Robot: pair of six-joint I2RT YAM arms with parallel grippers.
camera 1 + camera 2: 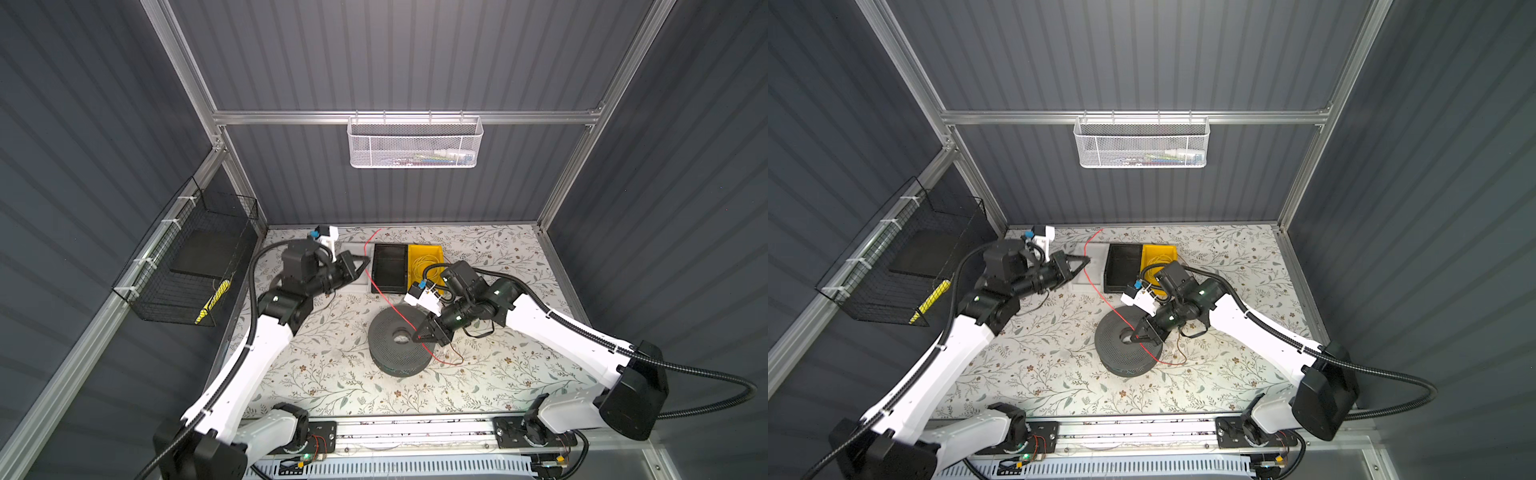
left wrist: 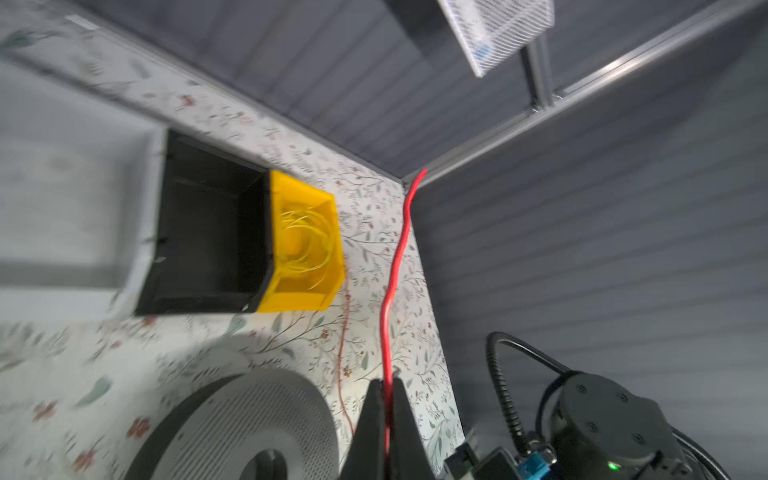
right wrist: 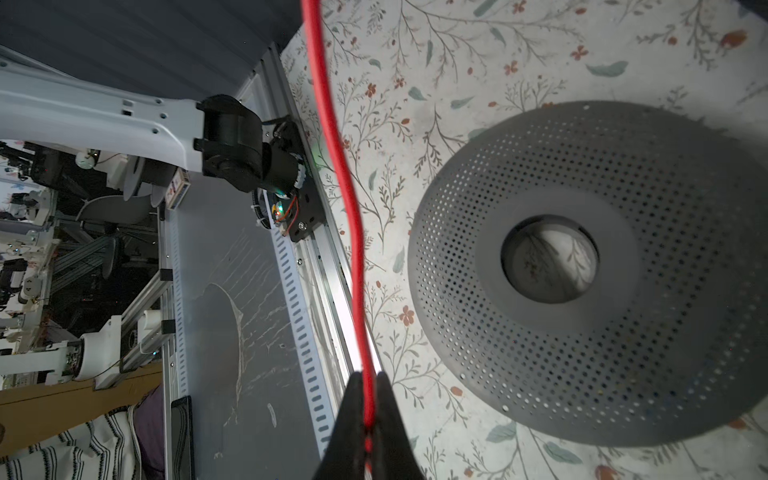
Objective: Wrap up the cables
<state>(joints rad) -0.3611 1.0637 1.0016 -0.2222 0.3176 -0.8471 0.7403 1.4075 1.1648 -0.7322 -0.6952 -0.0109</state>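
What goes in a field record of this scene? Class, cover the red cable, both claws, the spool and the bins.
Spool: grey, perforated, lying flat on the table
Black bin: looks empty
Yellow bin: against the black bin, holds coiled yellow cable
Left claw: shut on the red cable, near the black bin
Right claw: shut on the red cable, beside the spool
Red cable: runs between the two claws

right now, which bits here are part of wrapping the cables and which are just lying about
Job in hand:
red cable, pinched in left tool and right tool
grey spool
yellow cable coil in yellow bin

Lying about:
black bin
white tray
white mesh basket
black wire basket
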